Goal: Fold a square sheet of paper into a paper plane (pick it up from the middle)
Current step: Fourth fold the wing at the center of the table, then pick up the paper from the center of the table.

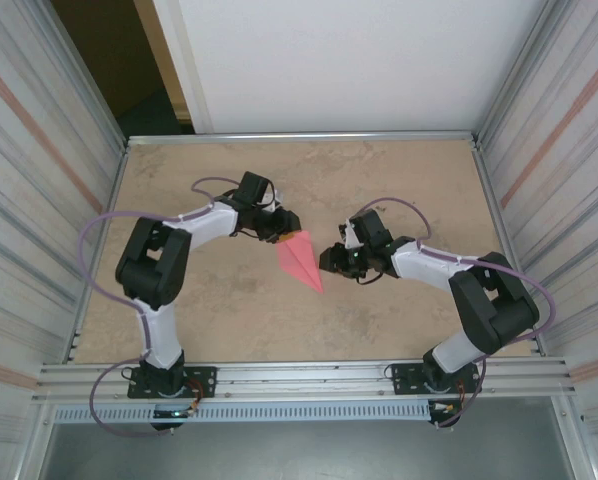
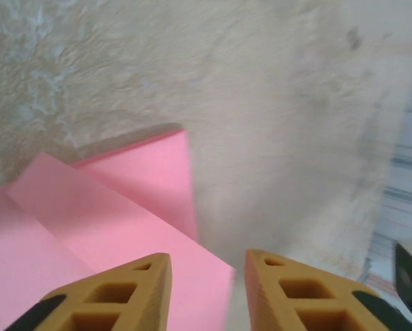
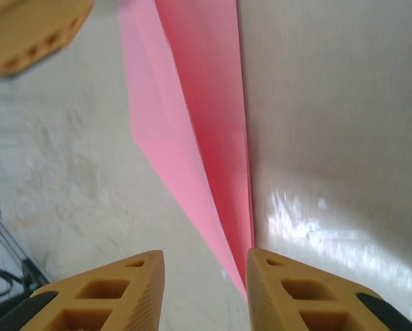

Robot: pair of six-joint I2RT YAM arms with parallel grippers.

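The square sheet of paper (image 1: 301, 258) lies on the table folded into a pink-red pointed wedge with lengthwise creases, a paper plane shape, its tip toward the near side. My left gripper (image 1: 284, 232) stands open at its wide end; in the left wrist view the paper (image 2: 109, 221) runs under and between the tan fingertips (image 2: 207, 265). My right gripper (image 1: 329, 260) is open beside the narrow end. In the right wrist view the wedge (image 3: 199, 103) tapers down to the right finger (image 3: 289, 289), with the gripper (image 3: 204, 262) just above the table.
The beige table (image 1: 399, 180) is boxed in by corrugated metal walls (image 1: 39, 200) left and right and a white panel behind. An aluminium rail (image 1: 299, 378) carries both arm bases at the near edge. A left fingertip (image 3: 34, 34) shows in the right wrist view.
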